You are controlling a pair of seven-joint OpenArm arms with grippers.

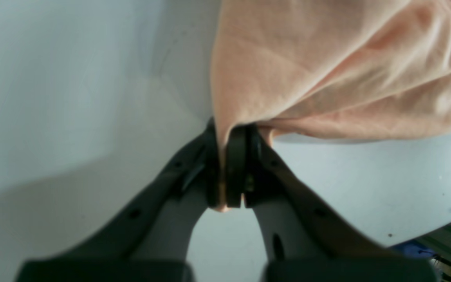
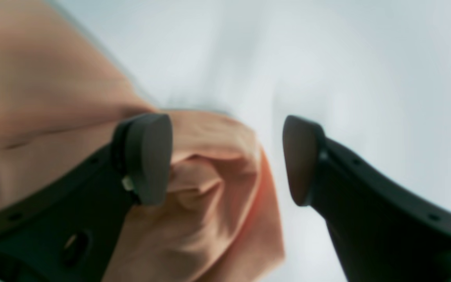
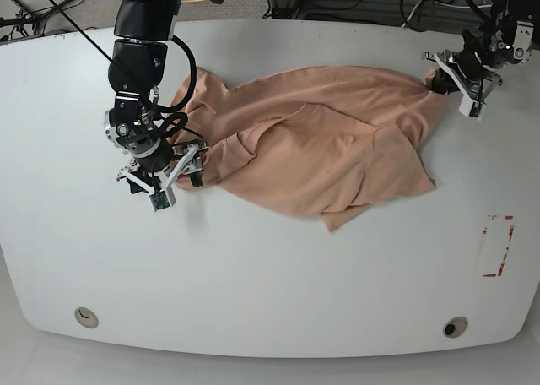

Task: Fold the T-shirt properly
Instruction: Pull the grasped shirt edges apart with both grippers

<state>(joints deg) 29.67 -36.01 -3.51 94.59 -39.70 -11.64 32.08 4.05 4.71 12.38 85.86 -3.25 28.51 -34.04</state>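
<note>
The peach-pink T-shirt (image 3: 312, 140) lies crumpled and spread across the middle of the white table (image 3: 253, 275). At the far right, my left gripper (image 3: 439, 81) is shut on a bunched corner of it. In the left wrist view the jaws (image 1: 229, 137) pinch a fold of the T-shirt (image 1: 327, 70), which stretches away taut. My right gripper (image 3: 192, 164) is at the shirt's left edge, open. In the right wrist view a rumpled fold of the T-shirt (image 2: 210, 188) lies between its spread fingers (image 2: 225, 158), against the left pad (image 2: 147, 156) and apart from the right pad (image 2: 300, 160).
A red-outlined rectangle (image 3: 495, 246) is marked on the table at the right. Two round fittings (image 3: 84, 317) (image 3: 456, 327) sit near the front edge. Cables (image 3: 337, 1) run behind the far edge.
</note>
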